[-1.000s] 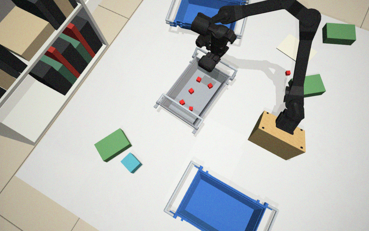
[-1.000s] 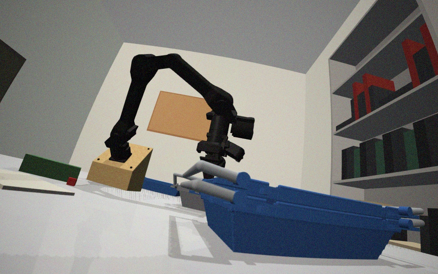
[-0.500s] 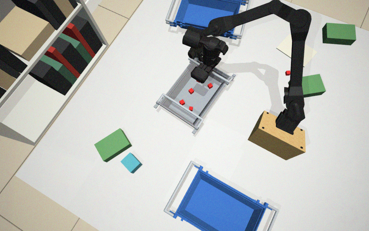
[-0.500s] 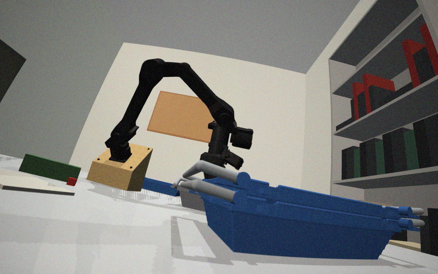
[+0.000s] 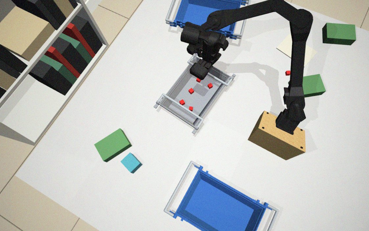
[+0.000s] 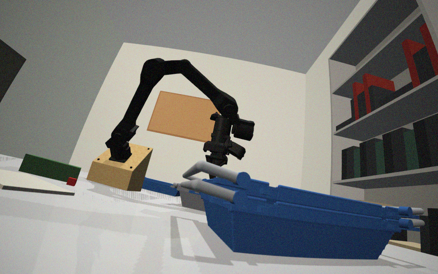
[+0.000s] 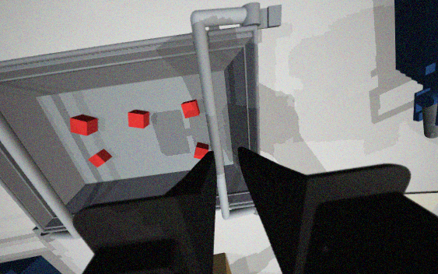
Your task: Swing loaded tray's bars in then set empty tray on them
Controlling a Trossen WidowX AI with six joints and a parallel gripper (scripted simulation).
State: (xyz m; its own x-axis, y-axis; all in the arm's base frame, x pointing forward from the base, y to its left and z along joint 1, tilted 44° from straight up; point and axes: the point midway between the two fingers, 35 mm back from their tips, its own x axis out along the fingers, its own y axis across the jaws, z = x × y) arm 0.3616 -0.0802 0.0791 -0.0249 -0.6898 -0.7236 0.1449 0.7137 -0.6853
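The grey loaded tray (image 5: 214,101) (image 6: 193,202) (image 7: 92,52) holds several red blocks (image 5: 191,91) (image 7: 138,118). Its near bar (image 5: 181,106) (image 7: 22,156) lies in across the top. Its far bar (image 5: 217,79) (image 7: 209,89) stands inward of the tray's end, over the opening. Whether it rests fully down is unclear. My gripper (image 7: 226,154) points down with its fingers a little apart, one on either side of the far bar, not clamped on it. Its tips are hidden in the top view. An empty blue tray (image 5: 226,206) (image 6: 161,186) stands apart, bars swung out.
Blue trays, apparently nested (image 5: 197,12) (image 6: 299,231) (image 7: 423,39), stand beyond the grey tray's far end. Green blocks (image 5: 112,144) (image 5: 339,32) (image 5: 313,85), a cyan block (image 5: 130,162), a loose red block (image 5: 287,73), a flat cream slab (image 5: 284,47) and the wooden base (image 5: 277,137) surround it.
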